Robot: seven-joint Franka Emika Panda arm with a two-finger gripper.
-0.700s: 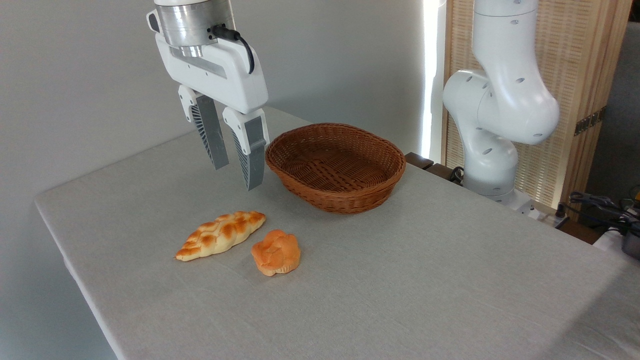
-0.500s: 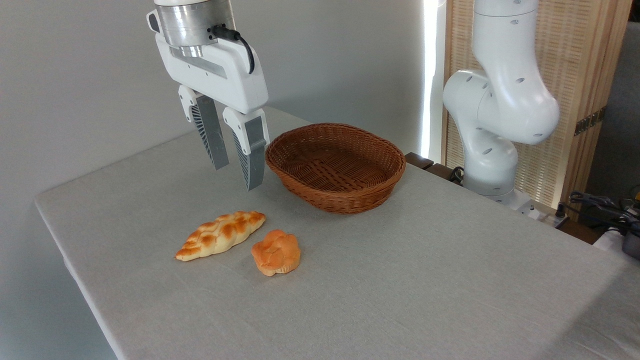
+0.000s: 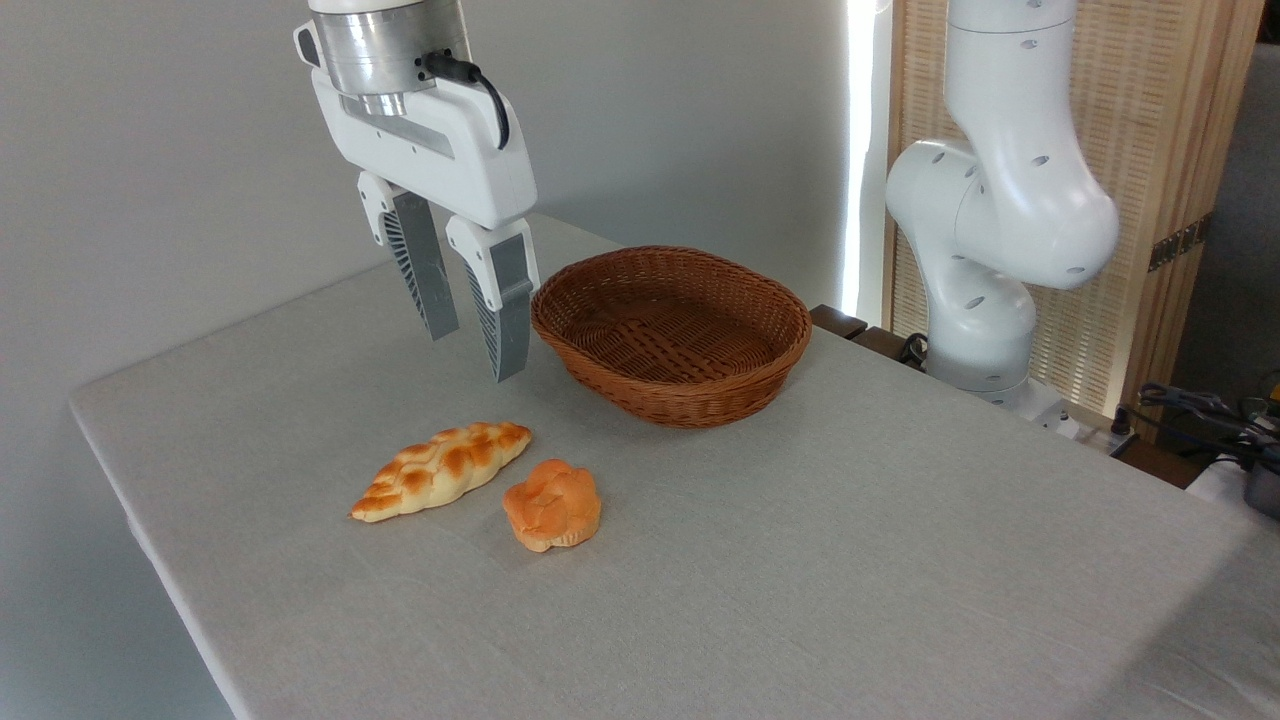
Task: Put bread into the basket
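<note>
The gripper is held in the air above the table, its two grey fingers pointed downward and spread apart, with nothing gripped between them. The bread is laid flat on the grey cloth below and slightly in front of the fingers, well clear of them, its long axis set on a diagonal with one tapered end directed toward the near left edge. A small orange flower-shaped bun is placed just beside the loaf on its right; whether the two are touching cannot be told for certain from this angle, though a narrow strip of cloth appears to be seen between them. The basket is set farther back and to the right, its left rim just beside the right-hand finger in the picture. Only bare weave is shown inside the basket.
</note>
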